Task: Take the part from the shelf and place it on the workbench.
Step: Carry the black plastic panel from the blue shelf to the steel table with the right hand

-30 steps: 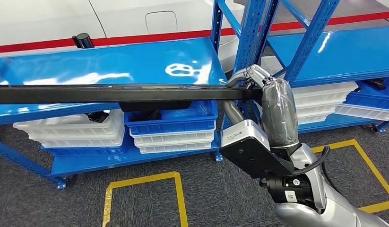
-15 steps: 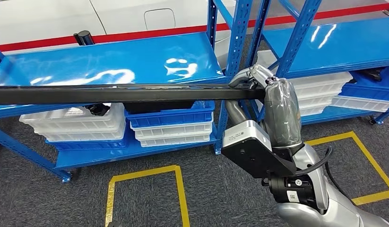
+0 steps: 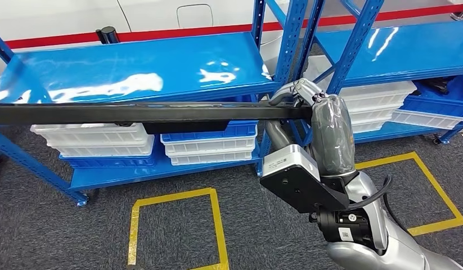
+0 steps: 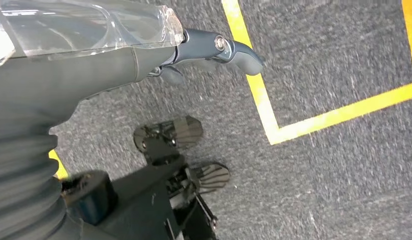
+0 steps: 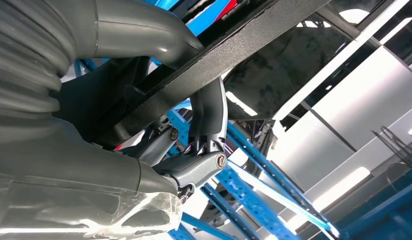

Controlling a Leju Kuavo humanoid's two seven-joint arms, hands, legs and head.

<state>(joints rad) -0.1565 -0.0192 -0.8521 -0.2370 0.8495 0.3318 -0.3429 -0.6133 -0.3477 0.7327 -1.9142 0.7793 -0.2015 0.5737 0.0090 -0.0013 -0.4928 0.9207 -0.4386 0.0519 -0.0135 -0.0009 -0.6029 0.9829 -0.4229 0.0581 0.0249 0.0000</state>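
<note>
The right hand (image 3: 299, 97) clasps one end of a long, black, matte-textured trim bar (image 3: 133, 112), which stretches level away from it before the glossy blue steel shelf (image 3: 144, 67). The left hand (image 4: 143, 55) hangs with fingers apart, holding nothing, over coarse grey carpet (image 4: 334, 60) striped with yellow tape.

Part (image 3: 133, 112): far end cut off at the frame's edge.
Right hand (image 3: 299, 95): fingers partly hidden behind the part.

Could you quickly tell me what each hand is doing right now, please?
Left hand: holds nothing; open.
Right hand: grips one end of the long black part.
</note>
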